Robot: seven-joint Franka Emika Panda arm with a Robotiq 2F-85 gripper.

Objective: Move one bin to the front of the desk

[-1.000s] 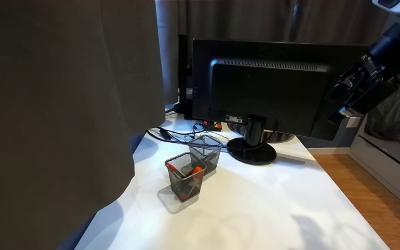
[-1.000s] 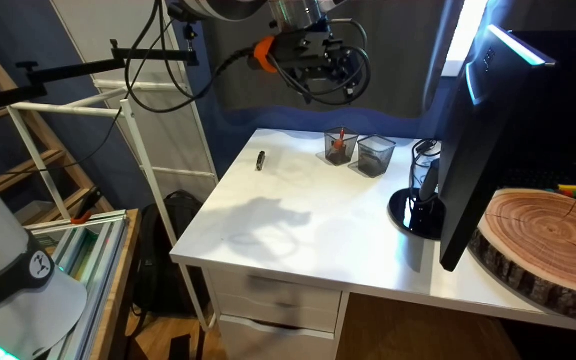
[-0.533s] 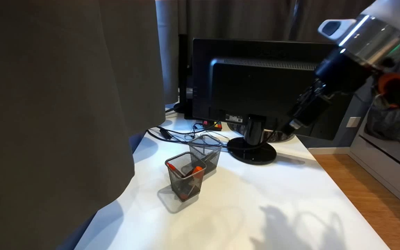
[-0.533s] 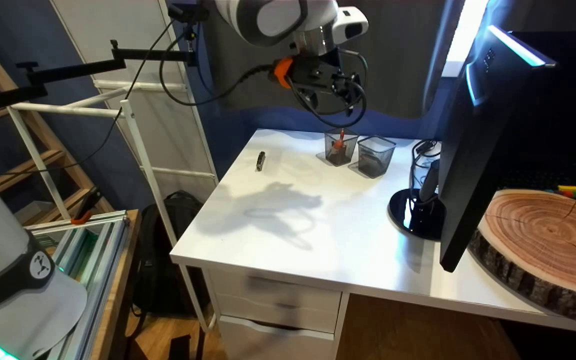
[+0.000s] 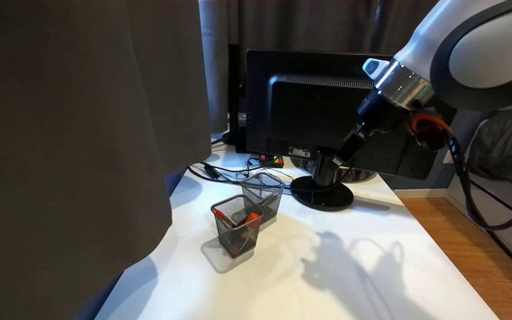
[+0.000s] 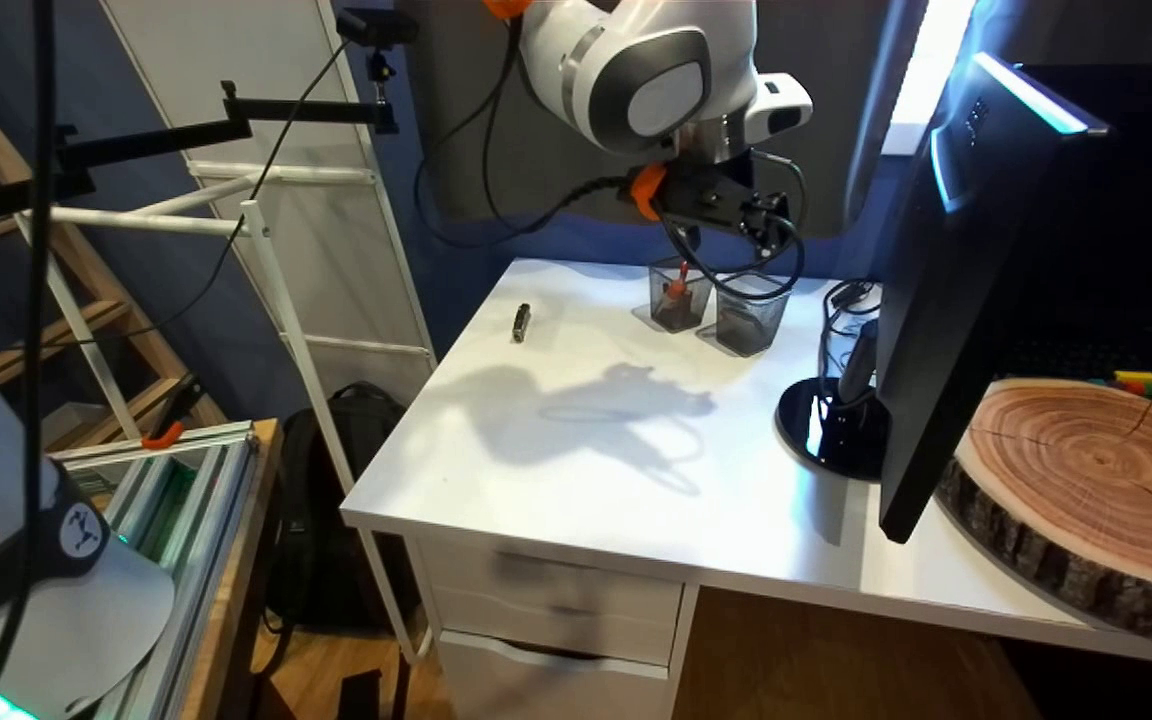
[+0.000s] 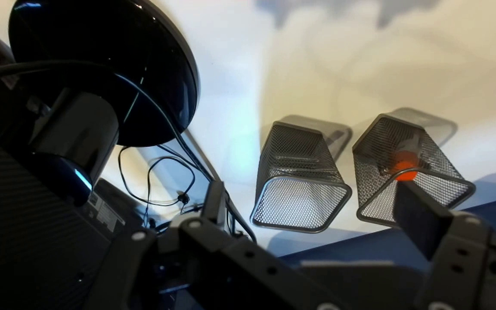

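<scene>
The bin (image 5: 239, 240) of dark mesh with orange bits inside stands upright on the white desk (image 5: 291, 280); it also shows in an exterior view (image 6: 669, 312) and in the wrist view (image 7: 370, 165). A plain grey mesh bin (image 7: 295, 148) stands beside it, nearer the monitor, also in both exterior views (image 5: 273, 206) (image 6: 748, 330). My gripper (image 7: 310, 191) is open and empty, fingers wide apart. In the wrist view the plain bin's rim shows between the fingertips, and the right finger covers part of the orange bin's rim. My gripper (image 6: 771, 240) is above the desk, apart from both bins.
A monitor (image 5: 318, 120) on a round black base (image 7: 157, 73) stands close to the bins, with loose cables (image 7: 170, 161). A small dark object (image 6: 522, 322) lies on the desk. A wood slab (image 6: 1096, 460) lies behind the monitor. A dark curtain (image 5: 105, 133) hangs beside the desk.
My arm has moved in over the desk, the gripper going leftward and lower in one exterior picture, rightward and lower in the opposite one. Both bins stay in place.
</scene>
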